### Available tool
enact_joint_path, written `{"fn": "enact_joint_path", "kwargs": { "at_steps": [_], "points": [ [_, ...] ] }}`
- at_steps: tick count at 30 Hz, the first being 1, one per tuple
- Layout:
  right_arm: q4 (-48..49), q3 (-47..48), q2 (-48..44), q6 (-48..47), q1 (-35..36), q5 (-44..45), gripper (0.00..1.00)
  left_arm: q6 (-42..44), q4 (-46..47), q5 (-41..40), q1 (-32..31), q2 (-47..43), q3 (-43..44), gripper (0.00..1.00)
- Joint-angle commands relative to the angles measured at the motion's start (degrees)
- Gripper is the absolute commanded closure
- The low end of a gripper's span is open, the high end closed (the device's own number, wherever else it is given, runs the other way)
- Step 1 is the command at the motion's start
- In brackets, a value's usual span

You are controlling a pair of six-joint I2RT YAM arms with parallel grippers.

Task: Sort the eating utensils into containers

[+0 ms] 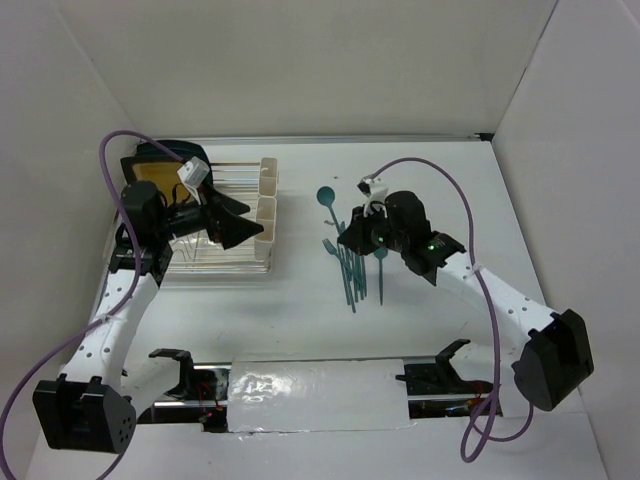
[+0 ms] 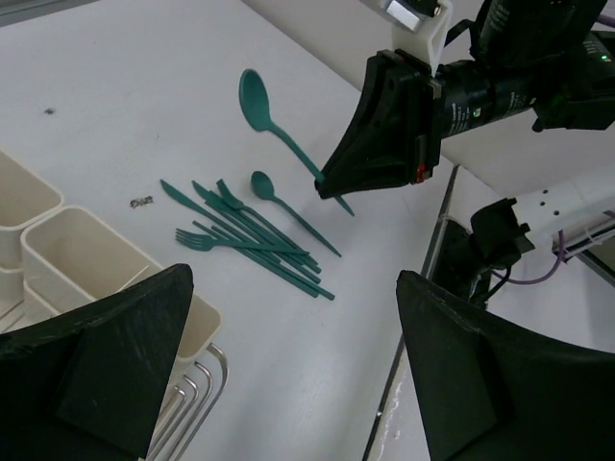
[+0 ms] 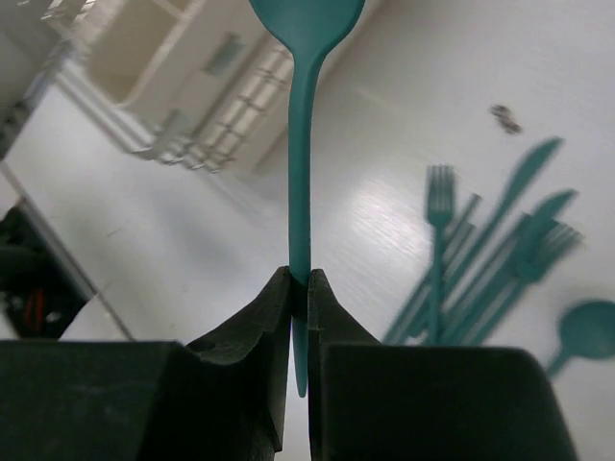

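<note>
Furthest left, behind the left gripper point(image 1: 245, 222), I can see the tan-and-black board point(image 1: 160, 172). That gripper's jaws stand spread wide and hold nothing. The wire dish rack point(image 1: 215, 262) lies beneath it. The cream containers point(image 1: 267, 205) sit right at its fingertips, on the side facing the other arm. Through the left wrist camera, the nearest cup wall shows just beside the left finger point(image 2: 96, 365), with the rack wires below it.

Out beyond those open fingers, on the table point(image 1: 300, 320), the loose utensils point(image 2: 255, 245) lie in a tight overlapping bundle of forks and knives. A small spoon point(image 2: 261, 182) lies just past the bundle's far edge. A tiny dark speck point(image 2: 142, 202) lies nearer the containers than the bundle does.

Further right, the right gripper point(image 3: 299, 279) is pinched closed on the handle of a large spoon point(image 3: 304, 144). The bowl points straight ahead of the fingers, and the tail of the handle pokes out behind the pinch. The bowl is up in the air above the table. In this gripper's wrist view, the bundle lies on the table off to the right of the fingers. The small spoon sits beyond the bundle, at the edge of that view.
</note>
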Motion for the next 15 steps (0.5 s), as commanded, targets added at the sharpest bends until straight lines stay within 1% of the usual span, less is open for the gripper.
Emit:
{"fn": "enact_joint_path", "kwargs": {
  "at_steps": [1,3,5,7,9,12,15],
  "points": [
    [7.30,3.65,-0.76,-1.99,3.27,-8.96,0.99,-6.00,10.46,5.83,0.11,0.23,-1.00,0.00],
    [7.30,6.89,1.52,-1.98,4.41,-9.49,0.99,-8.83,16.34,6.79,0.11,1.53,-2.16,0.00],
    [6.68,9.53,3.37,-1.81,5.38,-8.18,0.99,-10.43,17.42,5.92,0.11,3.12,-1.37,0.00],
    [5.98,13.49,6.53,-2.24,6.79,-8.17,1.00,-10.43,16.81,4.33,0.28,5.31,-0.06,0.00],
    [5.45,16.21,9.69,-4.08,8.54,-8.96,0.99,-9.90,15.77,5.21,-0.15,7.68,2.05,0.00],
    [5.45,18.68,11.38,-5.06,11.26,-8.96,0.99,-7.09,12.78,4.08,-1.12,10.23,4.43,0.00],
    [5.45,19.74,14.35,-4.97,13.98,-7.65,0.99,-8.05,15.39,4.42,-1.56,10.77,3.64,0.00]
  ]
}}
